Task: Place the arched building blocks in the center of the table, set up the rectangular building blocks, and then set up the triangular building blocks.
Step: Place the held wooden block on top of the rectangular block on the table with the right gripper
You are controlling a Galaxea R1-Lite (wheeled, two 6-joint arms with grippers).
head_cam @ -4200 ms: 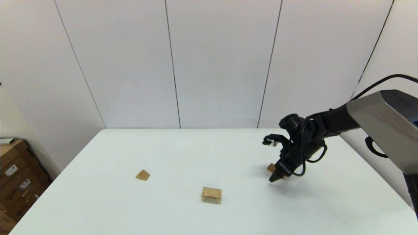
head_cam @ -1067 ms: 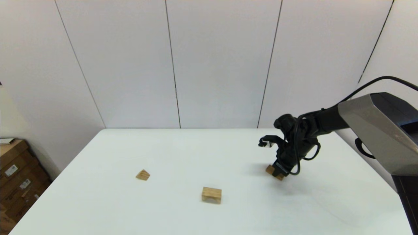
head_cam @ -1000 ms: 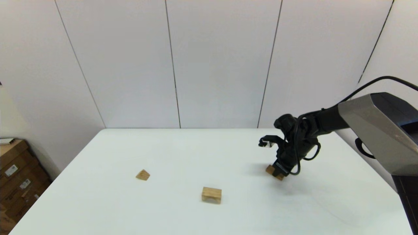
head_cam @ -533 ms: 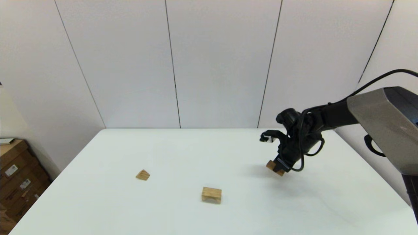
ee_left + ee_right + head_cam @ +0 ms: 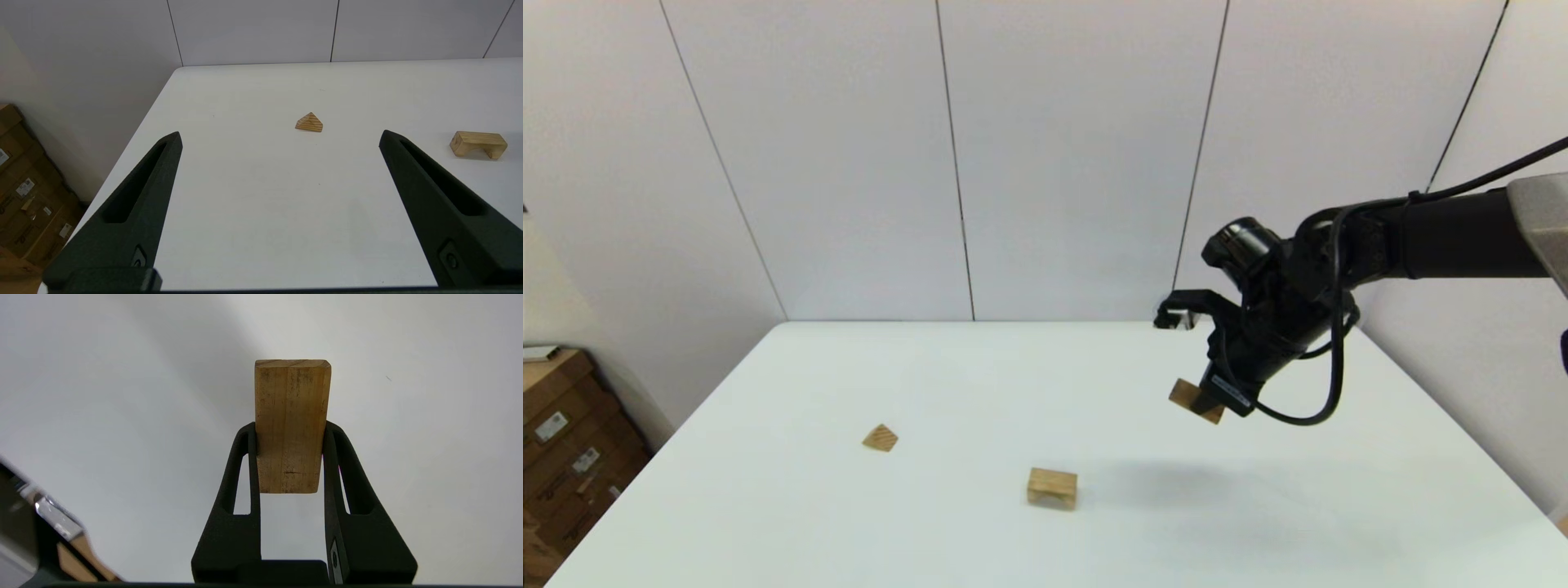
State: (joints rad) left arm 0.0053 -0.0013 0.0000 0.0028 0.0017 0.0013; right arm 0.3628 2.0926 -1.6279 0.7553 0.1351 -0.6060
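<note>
Head view: right hand (image 5: 1215,402) hangs above the surface (image 5: 980,392), clamped on the rectangular block (image 5: 1196,400), which juts past its fingertips. Left hand (image 5: 279,139) gapes wide, holding nothing.

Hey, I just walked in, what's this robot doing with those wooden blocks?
The right gripper has its jaws shut on the rectangular block and holds it in the air above the right side of the white table. The arched block sits on the table near the middle, toward the front, notch side down. The triangular block lies further left. The left gripper hangs open over the table's left side, holding nothing.
</note>
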